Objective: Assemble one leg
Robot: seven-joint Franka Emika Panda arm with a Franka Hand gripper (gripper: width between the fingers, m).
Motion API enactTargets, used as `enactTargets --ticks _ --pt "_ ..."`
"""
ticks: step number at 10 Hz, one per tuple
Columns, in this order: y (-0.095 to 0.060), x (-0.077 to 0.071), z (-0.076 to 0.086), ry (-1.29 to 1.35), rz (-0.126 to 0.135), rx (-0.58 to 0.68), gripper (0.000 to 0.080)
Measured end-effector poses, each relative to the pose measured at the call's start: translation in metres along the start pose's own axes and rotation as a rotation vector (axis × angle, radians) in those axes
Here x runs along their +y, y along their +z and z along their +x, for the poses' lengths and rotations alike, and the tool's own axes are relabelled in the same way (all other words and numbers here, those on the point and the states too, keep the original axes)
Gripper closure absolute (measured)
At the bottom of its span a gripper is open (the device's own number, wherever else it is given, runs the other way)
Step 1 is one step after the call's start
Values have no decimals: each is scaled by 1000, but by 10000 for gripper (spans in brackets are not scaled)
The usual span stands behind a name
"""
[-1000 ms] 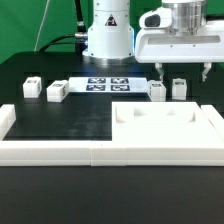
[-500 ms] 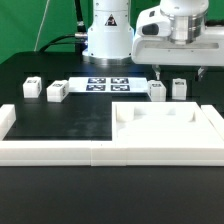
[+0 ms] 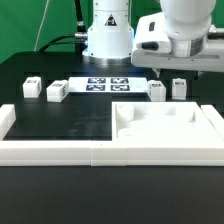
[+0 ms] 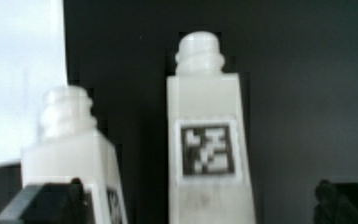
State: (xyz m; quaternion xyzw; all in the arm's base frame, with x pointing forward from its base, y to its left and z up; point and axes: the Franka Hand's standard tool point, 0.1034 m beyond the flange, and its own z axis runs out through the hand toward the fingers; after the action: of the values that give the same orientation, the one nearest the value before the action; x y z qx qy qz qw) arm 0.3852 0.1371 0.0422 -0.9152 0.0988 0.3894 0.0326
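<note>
Tool [image 4: 197, 203] fingers wide apart, holding nothing, poised over the leg [image 4: 206, 140]. Leg rests on black surface [image 3: 60, 120], 2nd leg [image 4: 69, 150] just beside it, panel [image 3: 170, 130] near. Prob light, stiff, smooth plastic, so may slip or tip. Grip flat sides mid-body, not the peg end. Count: 4 legs, 1 panel, 1 marker board [image 3: 105, 84].

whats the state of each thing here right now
gripper: jaws open, empty
leg between the jaws: lying flat, tag up, not gripped
neighbouring leg: lying flat, untouched
far-left leg: loose, untouched
leg beside it: loose, untouched
white panel: lying flat, no leg attached
marker board: flat, uncovered
</note>
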Motion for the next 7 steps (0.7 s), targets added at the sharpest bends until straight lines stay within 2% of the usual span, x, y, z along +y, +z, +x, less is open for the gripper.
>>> enactTargets --ticks 2,7 --pt "8 -4 5 -5 -5 -82 151" --pt "30 -22 7 -26 -29 -52 151"
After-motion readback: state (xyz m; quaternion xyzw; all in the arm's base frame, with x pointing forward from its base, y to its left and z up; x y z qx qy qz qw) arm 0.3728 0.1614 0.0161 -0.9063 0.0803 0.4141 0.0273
